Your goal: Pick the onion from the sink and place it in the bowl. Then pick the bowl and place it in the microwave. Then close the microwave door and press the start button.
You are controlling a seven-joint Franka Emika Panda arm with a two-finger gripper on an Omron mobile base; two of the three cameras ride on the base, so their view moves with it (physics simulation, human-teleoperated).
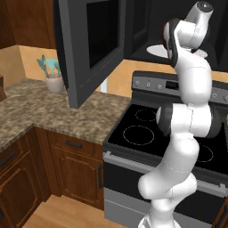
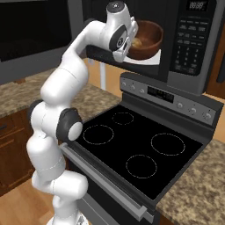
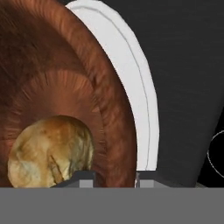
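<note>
In the left base view a speckled granite surface [image 1: 49, 111] runs across the left middle of the frame over brown cabinets [image 1: 67, 164], with a pot of teal utensils [image 1: 54, 75] at its back by the tan wall. The microwave door [image 1: 91, 44] stands swung open at upper centre, and the black stove [image 1: 147, 133] lies at centre right. The white arm [image 1: 187, 111] rises at the right and covers most of the microwave cavity (a sliver of the white turntable plate [image 1: 156, 50] shows beside it).

In the right base view the microwave [image 2: 184, 39] fills the upper right above the stove. The bowl [image 2: 147, 41] sits on the turntable plate inside the cavity, with the onion [image 2: 137, 43] in it; the arm's wrist stands just in front.

In the hand view the bowl takes the left half, the onion at lower left, the plate rim curving beside it. The end effector [image 3: 111, 177] has its two tips astride the bowl's rim, gripping it.
</note>
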